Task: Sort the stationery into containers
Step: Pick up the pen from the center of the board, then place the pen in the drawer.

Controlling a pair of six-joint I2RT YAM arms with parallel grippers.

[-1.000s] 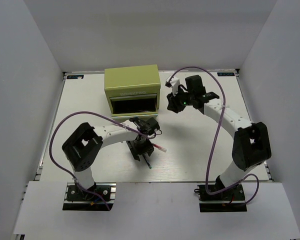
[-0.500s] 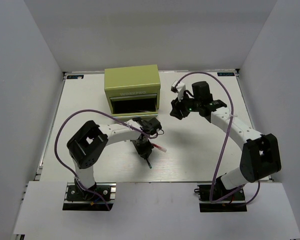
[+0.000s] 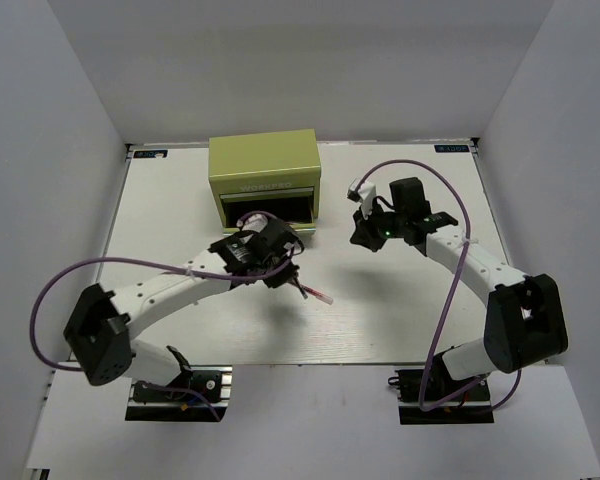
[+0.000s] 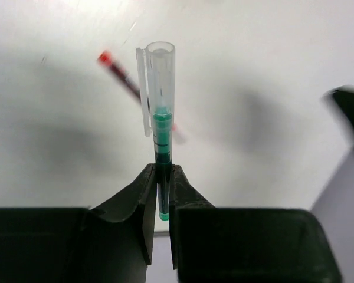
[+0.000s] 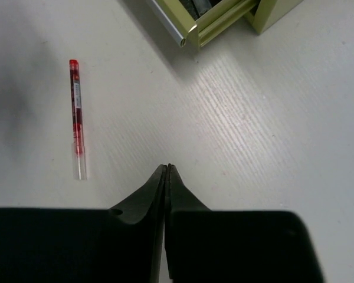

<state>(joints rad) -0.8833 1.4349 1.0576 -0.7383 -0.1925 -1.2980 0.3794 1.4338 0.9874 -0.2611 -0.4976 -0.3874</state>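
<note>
Left pincer (image 4: 163, 172), right pincer (image 5: 167, 168): closed.

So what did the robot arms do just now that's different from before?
The left end effector closed on the white-green pen, lifted it and swung it back toward the green tool chest. The right end effector pulled away from the chest toward the near edge and shut on nothing. The red pen and the chest stayed put.
</note>
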